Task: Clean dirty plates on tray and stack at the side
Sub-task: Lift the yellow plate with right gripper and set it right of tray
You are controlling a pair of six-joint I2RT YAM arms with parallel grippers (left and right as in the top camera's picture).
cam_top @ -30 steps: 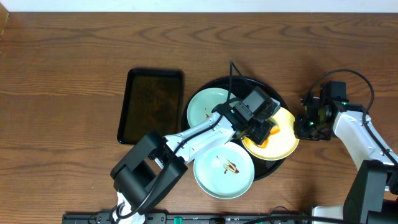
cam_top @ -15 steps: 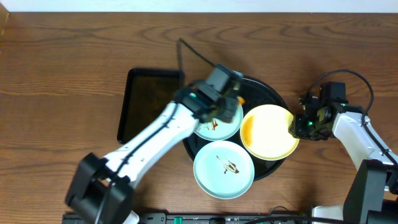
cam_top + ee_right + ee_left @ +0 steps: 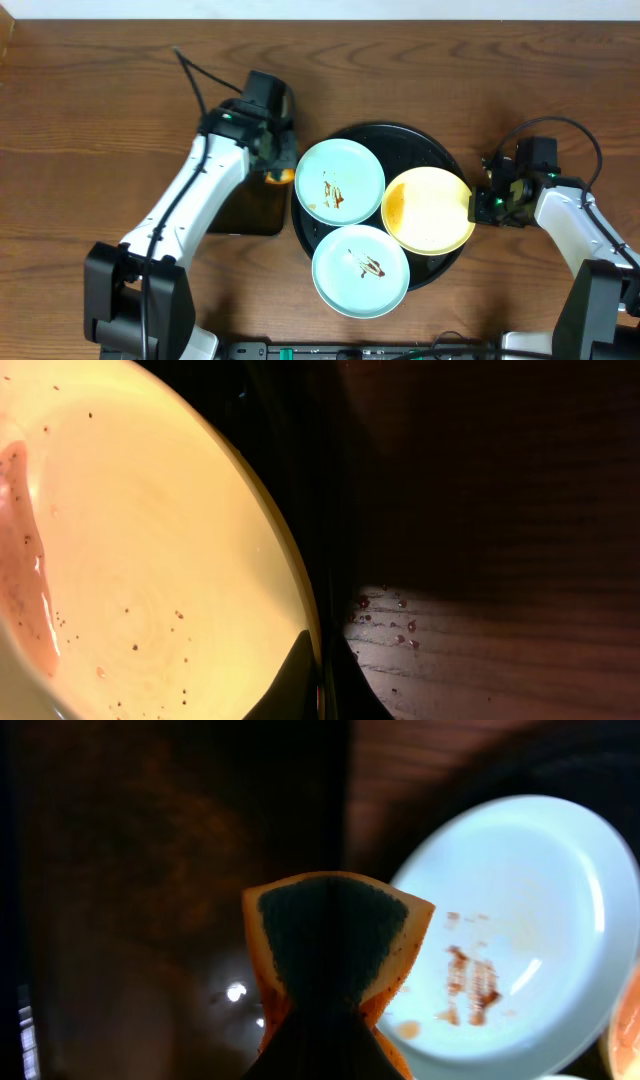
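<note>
Nearest the robot, a pale blue plate (image 3: 360, 270) is seen at the front of the round black tray (image 3: 425, 143), overhanging its front rim and marked with a small brown smear in the middle. Just behind it and to the right, a yellow plate (image 3: 428, 210) lies on the tray, an orange-brown smear showing along its left inner side. The right claw (image 3: 476, 207) is set at this plate's right edge. From the wrist view its jaws are seen pressed together on the plate's thin rim, one dark finger inside and one outside, with speckled wood lit just beyond.

To the left, a second blue plate (image 3: 340, 181) rests on the back left part of the tray, touching or nearly touching the other two, and brown streaks are spread across its centre.

Farther left, beside this plate, the left claw (image 3: 272, 165) is held over an oblong black tray (image 3: 245, 212), which is largely covered by the arm. An orange sponge (image 3: 335, 940) with a dark scouring face is pinched between its fingers. All of this stands on a brown wooden table (image 3: 100, 100).
</note>
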